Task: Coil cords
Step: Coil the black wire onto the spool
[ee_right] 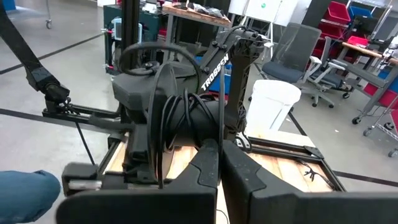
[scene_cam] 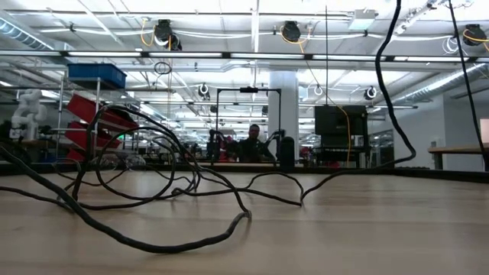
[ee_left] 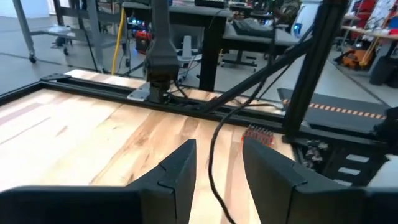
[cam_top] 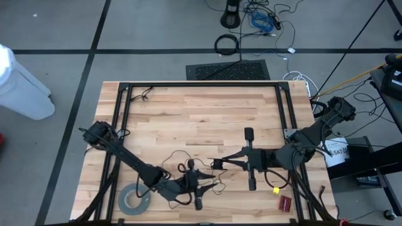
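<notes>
Room: open lab hall, strip lights, racks and benches behind; grey floor w/ dark tape lines, loose cables beyond far edge.

Worktop [cam_top: 188, 119]: pale wood planks inside a black frame.

Item 1, cord [cam_top: 179, 157]: one long, v. thin dark wire, lying slack in loose irregular loops on the near-centre of the worktop, towards the near edge. Not coiled yet. In low view [scene_cam: 153, 183] it sprawls in tangled arcs standing up off the wood. Small disc end: at the right tool's tips.

Item 2, left tool [cam_top: 201, 183]: near the near edge, left of centre, fingers partly apart w/ a strand of cord [ee_left: 214, 155] running between them. Grasping or merely straddling: cannot tell. Judged placed so as to gather wire.

Item 3, right tool [cam_top: 218, 165]: near centre, just beside the left tool, clenched tight [ee_right: 219, 168]; a small black spool w/ cord on it, seen edge-on, is held at its tips. Judged to be holding up the spool so the other arm can wind.

Item 4, tape roll [cam_top: 134, 199]: wide, grey, near-left corner area, apart from cord; not part of job.

Item 5, small red and yellow bits [cam_top: 281, 198]: near-right corner, untouched.

Progress est.: early, loops not formed.
</notes>
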Controlling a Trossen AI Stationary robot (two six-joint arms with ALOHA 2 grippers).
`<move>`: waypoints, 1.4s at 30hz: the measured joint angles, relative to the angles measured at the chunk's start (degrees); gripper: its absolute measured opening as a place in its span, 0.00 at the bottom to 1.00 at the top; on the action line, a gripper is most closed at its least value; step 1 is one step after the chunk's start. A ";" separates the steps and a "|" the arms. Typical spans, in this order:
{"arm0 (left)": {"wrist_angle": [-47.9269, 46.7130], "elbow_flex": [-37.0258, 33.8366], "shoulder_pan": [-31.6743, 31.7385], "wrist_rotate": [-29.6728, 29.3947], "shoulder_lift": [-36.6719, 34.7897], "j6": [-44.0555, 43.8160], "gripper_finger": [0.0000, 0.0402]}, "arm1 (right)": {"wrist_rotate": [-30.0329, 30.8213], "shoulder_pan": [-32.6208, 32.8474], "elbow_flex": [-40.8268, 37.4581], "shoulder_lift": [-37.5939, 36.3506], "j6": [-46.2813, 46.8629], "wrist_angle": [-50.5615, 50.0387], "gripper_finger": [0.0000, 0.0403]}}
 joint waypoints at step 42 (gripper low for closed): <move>-17.76 -0.02 -2.03 -6.33 -4.75 1.33 0.01 | -0.09 -0.39 0.00 0.09 -0.03 -0.57 0.00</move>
